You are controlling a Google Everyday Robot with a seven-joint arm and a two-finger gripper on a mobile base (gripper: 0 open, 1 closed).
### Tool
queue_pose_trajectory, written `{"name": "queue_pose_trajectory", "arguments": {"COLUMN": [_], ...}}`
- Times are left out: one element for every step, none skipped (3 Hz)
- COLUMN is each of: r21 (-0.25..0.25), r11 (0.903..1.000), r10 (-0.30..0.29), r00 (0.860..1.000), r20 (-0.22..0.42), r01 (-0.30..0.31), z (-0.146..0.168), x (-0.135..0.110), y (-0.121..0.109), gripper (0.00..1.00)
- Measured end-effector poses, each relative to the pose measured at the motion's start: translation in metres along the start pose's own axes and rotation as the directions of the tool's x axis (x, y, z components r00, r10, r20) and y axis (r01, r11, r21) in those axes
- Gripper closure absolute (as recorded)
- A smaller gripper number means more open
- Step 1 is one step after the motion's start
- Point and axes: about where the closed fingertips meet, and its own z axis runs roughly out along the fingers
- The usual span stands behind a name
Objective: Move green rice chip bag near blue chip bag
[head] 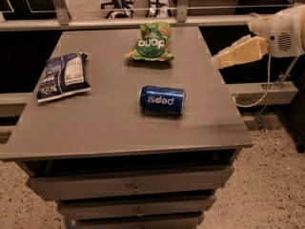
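Note:
The green rice chip bag (151, 43) lies at the back middle of the grey table (105, 128), its round logo facing up. The blue chip bag (63, 75) lies flat near the table's left edge, well apart from the green bag. My gripper (218, 60) hangs at the right, well above the table's right edge and level with the green bag. It points left and holds nothing, about a bag's width to the right of the green bag.
A blue Pepsi can (162, 99) lies on its side in the middle of the table, in front of the green bag. A metal rail (143, 21) runs behind the table. Drawers (136, 187) sit under the tabletop. A cable (264, 87) hangs below the arm.

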Motion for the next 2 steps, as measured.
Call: {"name": "queue_pose_trajectory", "arguments": {"r21": [-0.030, -0.062], "r11": [0.9991, 0.9975], "r10": [0.031, 0.038], "r00": [0.999, 0.997], "r20": [0.019, 0.060], "r01": [-0.030, -0.034], "z": [0.030, 0.058], "x": [0.013, 0.024], "y": [-0.001, 0.003], "gripper": [0.00, 0.00]}}
